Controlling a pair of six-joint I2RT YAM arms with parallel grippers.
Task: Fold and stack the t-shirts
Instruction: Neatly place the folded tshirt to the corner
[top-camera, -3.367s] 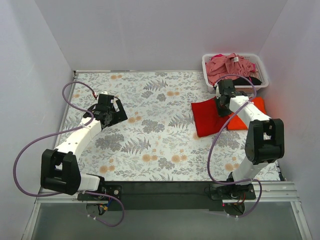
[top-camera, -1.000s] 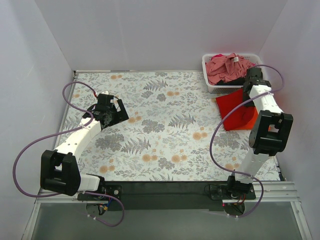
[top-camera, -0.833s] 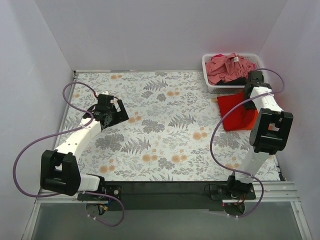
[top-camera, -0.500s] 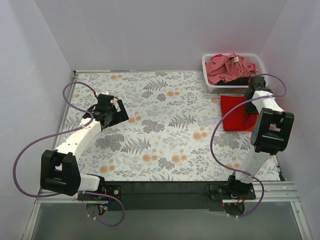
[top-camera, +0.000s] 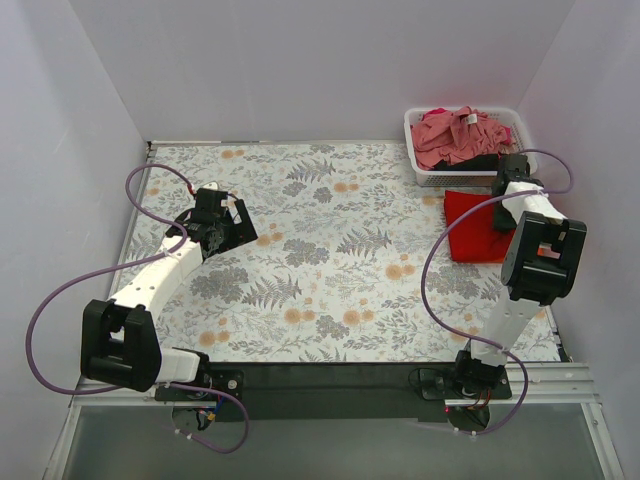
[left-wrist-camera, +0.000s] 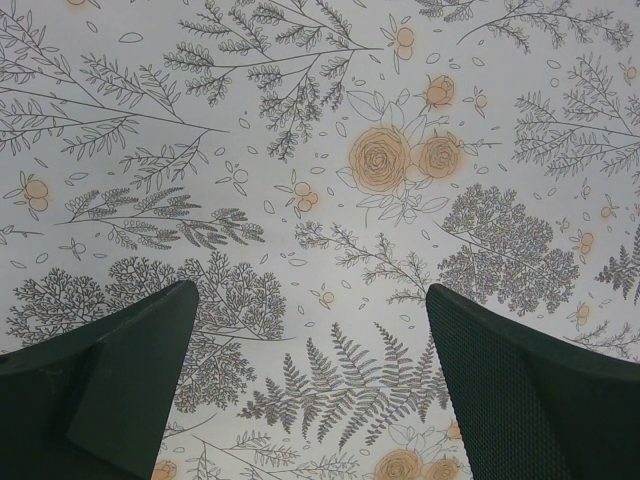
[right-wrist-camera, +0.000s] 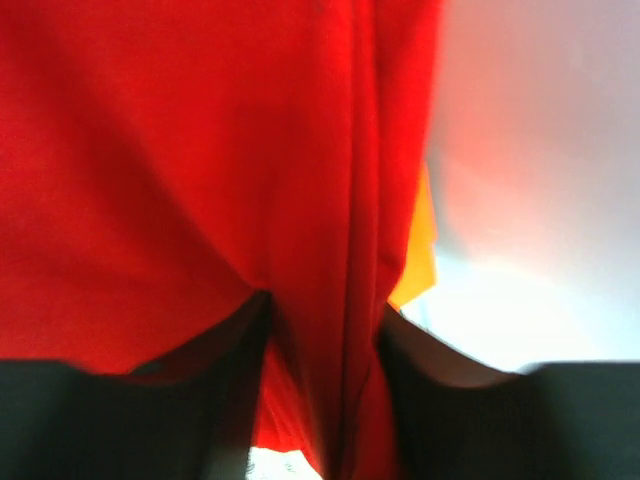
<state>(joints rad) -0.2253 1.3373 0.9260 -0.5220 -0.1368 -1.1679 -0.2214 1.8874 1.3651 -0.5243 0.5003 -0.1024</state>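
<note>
A bright red t-shirt (top-camera: 467, 226) lies folded at the right side of the table, just in front of the basket. It fills the right wrist view (right-wrist-camera: 200, 150), and an orange t-shirt (right-wrist-camera: 421, 250) peeks out from under its edge. My right gripper (top-camera: 503, 200) sits low at the red tee's far right edge. Its jaws stand apart, with a ridge of red cloth still between the fingers (right-wrist-camera: 320, 310). Pink (top-camera: 455, 132) and black (top-camera: 478, 162) t-shirts are heaped in the basket. My left gripper (top-camera: 238, 216) hangs wide open over bare floral cloth (left-wrist-camera: 310, 290), holding nothing.
The white lattice basket (top-camera: 412, 140) stands at the back right corner, close behind the right gripper. The side wall (top-camera: 590, 200) runs right beside the right arm. Floral table cloth (top-camera: 330, 260) covers the table between the arms.
The right gripper carried the red t-shirt rightward onto the orange one by the basket, lowered it flat, and its jaws have just parted. The left arm has not moved.
</note>
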